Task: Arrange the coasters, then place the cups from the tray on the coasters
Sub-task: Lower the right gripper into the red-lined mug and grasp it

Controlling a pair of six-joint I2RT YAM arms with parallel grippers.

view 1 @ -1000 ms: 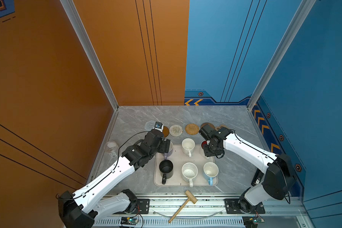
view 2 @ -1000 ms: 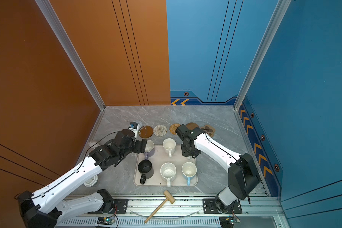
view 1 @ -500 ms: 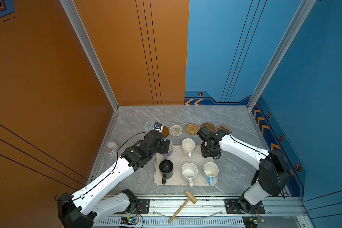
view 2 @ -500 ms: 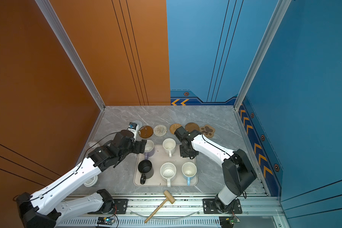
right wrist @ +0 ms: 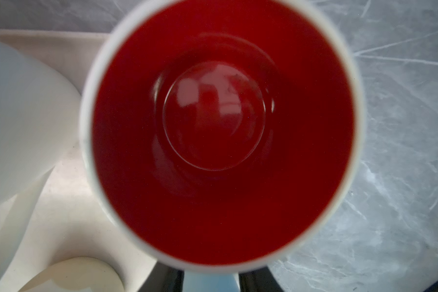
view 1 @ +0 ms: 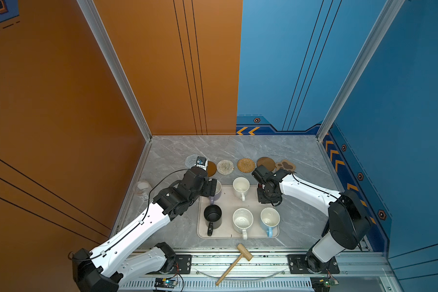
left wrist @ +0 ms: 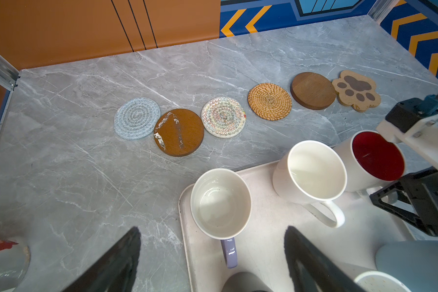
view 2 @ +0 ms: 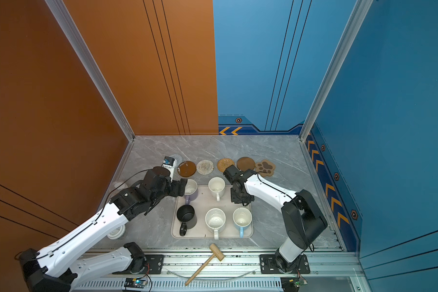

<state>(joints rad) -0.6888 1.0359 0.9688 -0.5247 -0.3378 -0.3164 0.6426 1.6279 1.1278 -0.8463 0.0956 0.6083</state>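
Note:
Six coasters lie in a row behind the tray (view 1: 228,202): woven round (left wrist: 136,118), brown disc (left wrist: 178,132), woven round (left wrist: 223,116), rattan (left wrist: 269,101), brown disc (left wrist: 313,90), paw (left wrist: 356,90). My left gripper (left wrist: 213,252) is open, its fingers well above the lavender mug. Beside that mug stands the cream-white mug (view 1: 241,185); the black (view 1: 213,215), speckled (view 1: 242,220) and light blue (view 1: 270,218) mugs fill the front row. My right gripper (right wrist: 210,280) is closing on the handle of the white mug with red inside (right wrist: 223,126), at the tray's back right corner.
A clear glass jar (view 1: 142,188) stands left of the tray near the orange wall. A wooden mallet (view 1: 238,260) lies on the front rail. Walls close in the table at the left, back and right.
My right gripper has come down at the red-inside mug and its jaws have narrowed around the handle. The left arm has barely moved.

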